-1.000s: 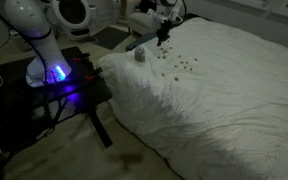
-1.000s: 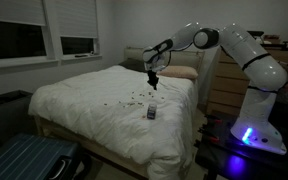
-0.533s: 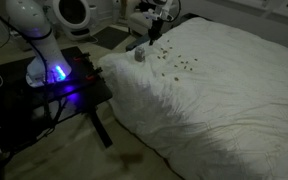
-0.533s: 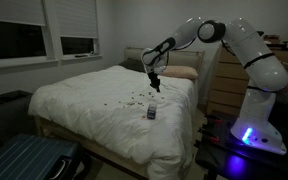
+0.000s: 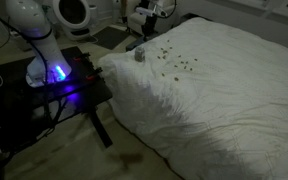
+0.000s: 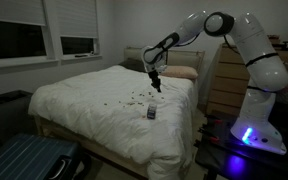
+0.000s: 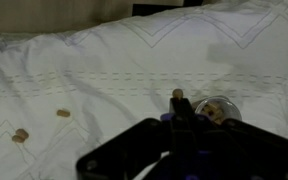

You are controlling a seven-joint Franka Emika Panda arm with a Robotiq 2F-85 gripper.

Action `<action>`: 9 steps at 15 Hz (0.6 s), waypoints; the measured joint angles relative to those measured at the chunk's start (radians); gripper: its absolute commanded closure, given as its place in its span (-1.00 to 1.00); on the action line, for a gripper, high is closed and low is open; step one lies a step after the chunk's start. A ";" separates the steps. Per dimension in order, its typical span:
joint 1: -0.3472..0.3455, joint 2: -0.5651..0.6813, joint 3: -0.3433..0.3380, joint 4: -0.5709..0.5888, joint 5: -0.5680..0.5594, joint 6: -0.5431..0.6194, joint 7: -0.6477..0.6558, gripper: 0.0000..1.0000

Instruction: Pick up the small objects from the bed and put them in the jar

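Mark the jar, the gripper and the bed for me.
jar [image 6: 151, 113], in an exterior view, middle of its body.
gripper [image 6: 157, 88], in an exterior view, between its shut fingertips.
bed [image 6: 79, 105], in an exterior view, bare white cover.

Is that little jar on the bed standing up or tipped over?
Upright: the jar stands on the bed, and the wrist view shows its round mouth facing up.

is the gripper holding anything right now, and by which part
Seemingly yes: the gripper is shut on one small object, a brownish bit too tiny to have parts, pinched at the tips of the jaws.
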 measured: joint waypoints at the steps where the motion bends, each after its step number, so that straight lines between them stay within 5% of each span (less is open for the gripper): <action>1: 0.000 -0.008 0.003 -0.013 0.000 0.005 -0.011 0.99; 9: -0.001 -0.022 0.010 -0.051 0.000 0.026 -0.019 0.95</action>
